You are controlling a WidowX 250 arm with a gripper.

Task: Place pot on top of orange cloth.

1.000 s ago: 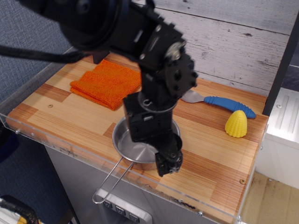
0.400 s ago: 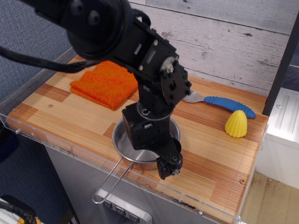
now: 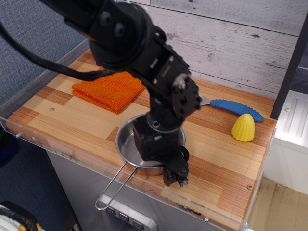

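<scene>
Pot (image 3: 131, 147) sits on the wooden table (image 3: 62, 113) near the front edge, about mid-width. Its wire handle (image 3: 114, 185) sticks out over the front lip, past the clear acrylic rim (image 3: 29, 137), pointing down-left toward the viewer. Pot is upright, inside looks bare where visible.

Gripper (image 3: 169, 169) is low at the pot's right-front rim, arm body covering much of the pot's right half. 1 black finger (image 3: 175, 174) shows outside the rim on the table side; the other is hidden behind the wrist, so cannot tell if it's clamped on the rim or how wide the jaws stand. Contact with the pot can't be confirmed either.

Cloth (image 3: 108, 90) lies flat at the back-left of the table, well apart from the pot, its right part hidden by the arm. Bare wood between cloth and pot, open strip along the left side too.

Spoon (image 3: 234, 108) with blue handle lies at back right, bowl end partly behind the arm. Corn toy (image 3: 243, 127) stands just in front of the spoon's handle end, near the right edge. Both well apart from the pot, with bare wood between.

Plank wall (image 3: 240, 43) closes the back edge. Dark post (image 3: 291, 62) at far right. Front-right corner of the table is open wood.
</scene>
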